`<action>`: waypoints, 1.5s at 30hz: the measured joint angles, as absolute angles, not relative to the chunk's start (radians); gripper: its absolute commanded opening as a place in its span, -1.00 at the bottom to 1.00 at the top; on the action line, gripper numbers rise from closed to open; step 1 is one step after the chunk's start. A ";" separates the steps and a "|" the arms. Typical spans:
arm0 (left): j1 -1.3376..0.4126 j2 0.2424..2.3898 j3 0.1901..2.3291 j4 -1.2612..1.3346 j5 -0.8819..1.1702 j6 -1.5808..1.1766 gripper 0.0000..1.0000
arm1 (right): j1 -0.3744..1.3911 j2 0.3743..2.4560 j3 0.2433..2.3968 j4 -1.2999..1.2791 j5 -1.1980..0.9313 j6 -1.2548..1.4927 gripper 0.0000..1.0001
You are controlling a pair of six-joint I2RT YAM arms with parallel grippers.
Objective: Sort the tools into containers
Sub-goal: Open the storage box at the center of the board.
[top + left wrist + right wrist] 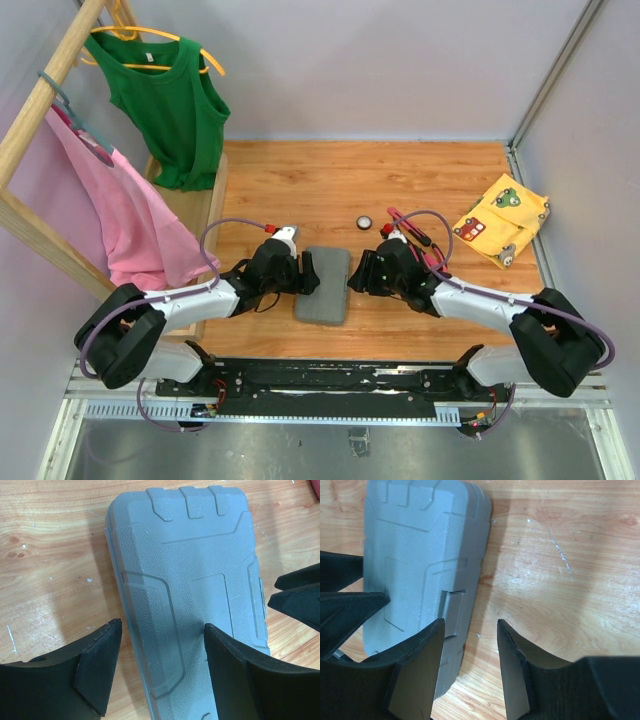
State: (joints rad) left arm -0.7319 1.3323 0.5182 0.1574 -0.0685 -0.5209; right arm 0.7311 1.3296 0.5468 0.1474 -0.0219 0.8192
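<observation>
Right, where do I stand: the grey case (322, 285) lies flat in the middle of the worktop (300, 180), lid down, so by my reckoning nothing is sorted yet. The tools (412, 228) with their pink-red handles lie beyond my right arm, and the round black-and-white disc (364, 222) sits on the wood just past the case's far end. With the case closed I can't tell whether anything is inside. What's left is opening it and loading everything.

Now the fingers. The left fingers (97, 672) stand well apart, straddling the case's left long edge: one tip over bare wood just beside it, the other over the lid, clamped on nothing. The right fingers (417, 675) are apart too, less widely, one tip over the case's right edge just short of the latch (452, 605), the other over bare wood. Whether either tip touches the plastic I can't quite make out from here. Both arms face each other across the case.
</observation>
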 measured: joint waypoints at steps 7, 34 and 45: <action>-0.732 1.338 0.518 0.168 -0.067 -0.521 0.41 | 0.737 1.300 0.547 0.165 -0.017 0.819 -0.03; -0.730 1.343 0.518 0.179 -0.078 -0.523 0.30 | 0.830 1.434 0.725 -0.012 0.109 0.771 -0.45; -0.730 1.347 0.509 0.212 -0.135 -0.551 -0.28 | 0.893 1.519 0.869 -0.169 0.231 0.724 -0.67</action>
State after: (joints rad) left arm -0.7296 1.3468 0.5095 0.2123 -0.1349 -0.5507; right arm 0.8928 1.5188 0.8688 -0.1692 0.2306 0.7242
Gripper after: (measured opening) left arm 0.520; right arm 0.184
